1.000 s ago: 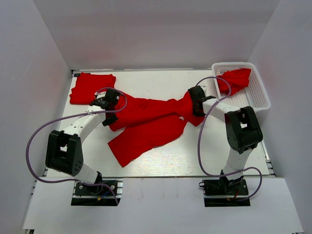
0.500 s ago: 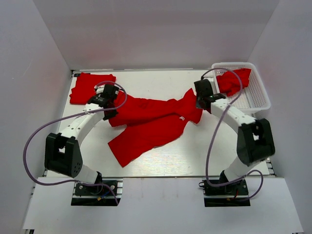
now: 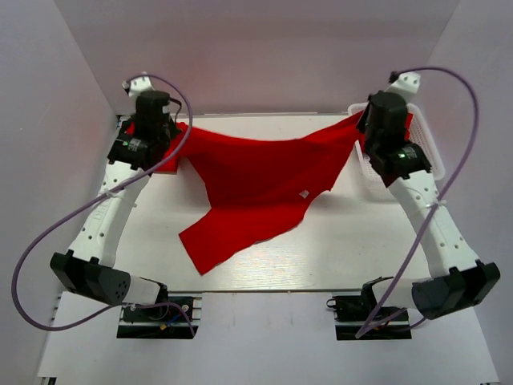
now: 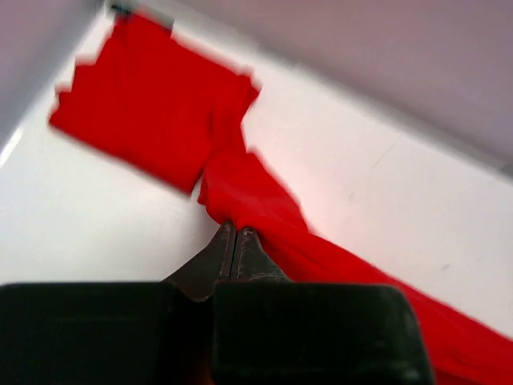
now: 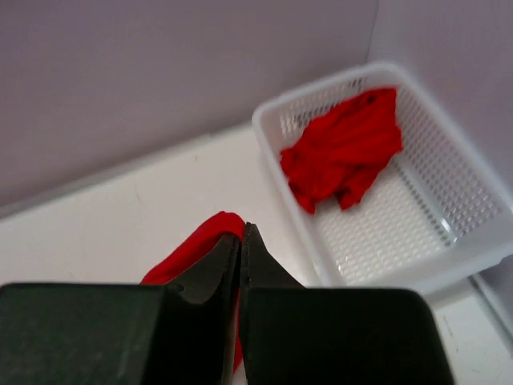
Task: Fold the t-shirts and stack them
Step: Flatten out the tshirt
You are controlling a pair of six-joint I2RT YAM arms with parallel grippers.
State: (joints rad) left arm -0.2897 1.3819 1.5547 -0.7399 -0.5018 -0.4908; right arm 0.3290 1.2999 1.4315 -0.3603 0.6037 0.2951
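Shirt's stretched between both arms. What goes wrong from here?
Left claw and right claw each pinch only a thin bunch at their tips; the held shirt may slip out. Near the left claw it hangs beside the folded shirt and might drag it. Its lower part lies askew on the table, risking creases.

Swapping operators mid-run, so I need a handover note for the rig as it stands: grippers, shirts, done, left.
Left gripper: shut on one end of the spread shirt.
Right gripper: shut on its other end.
The shirt is lifted and stretched between them at the far side of the table, with its lower part lying on the surface.
Folded shirt: lying at the far-left corner.
Crumpled shirt: in the basket at far right.
Done: one shirt folded, by the look of it.
Left: fold the held shirt, stack it on the folded one, then do the basket shirt.
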